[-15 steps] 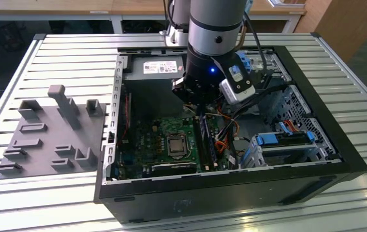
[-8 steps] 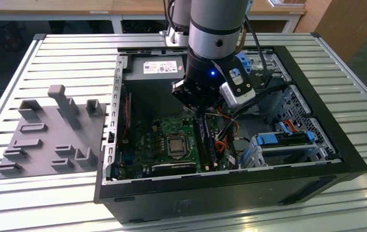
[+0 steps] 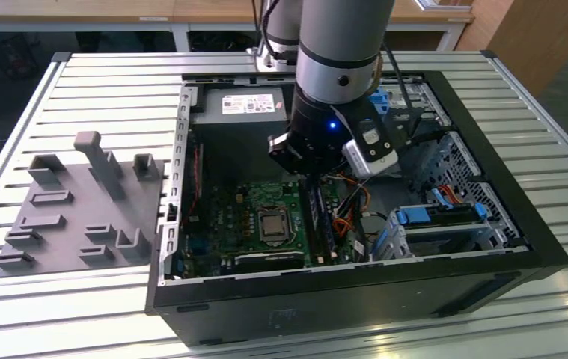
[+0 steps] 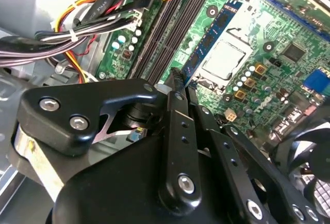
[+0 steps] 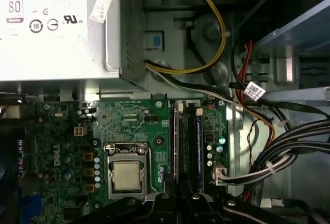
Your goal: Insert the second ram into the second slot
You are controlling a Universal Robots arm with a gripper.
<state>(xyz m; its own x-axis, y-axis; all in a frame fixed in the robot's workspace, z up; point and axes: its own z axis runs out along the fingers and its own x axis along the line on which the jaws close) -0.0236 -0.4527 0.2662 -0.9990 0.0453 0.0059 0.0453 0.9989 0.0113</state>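
The second ram (image 4: 212, 35), a thin blue board with dark chips, shows edge-on in the second wrist view. It runs along the black ram slots (image 4: 172, 25) on the side nearest the processor socket (image 4: 224, 59). My gripper (image 4: 181, 82) is shut on its near end, black fingers (image 4: 174, 126) on either side. Whether the stick touches its slot I cannot tell. In the exterior view the gripper (image 3: 307, 178) hangs inside the open computer case, just above the slots (image 3: 319, 224). The first wrist view looks straight down the slots (image 5: 188, 136), with the fingertips (image 5: 164, 199) at their near end.
Bundled wires (image 4: 98, 17) (image 5: 278, 146) crowd one side of the slots. The power supply (image 3: 244, 105) sits at the back of the case, and blue drive-bay clips (image 3: 444, 217) lie toward the exterior view's right. A grey parts fixture (image 3: 74, 202) rests on the slatted table.
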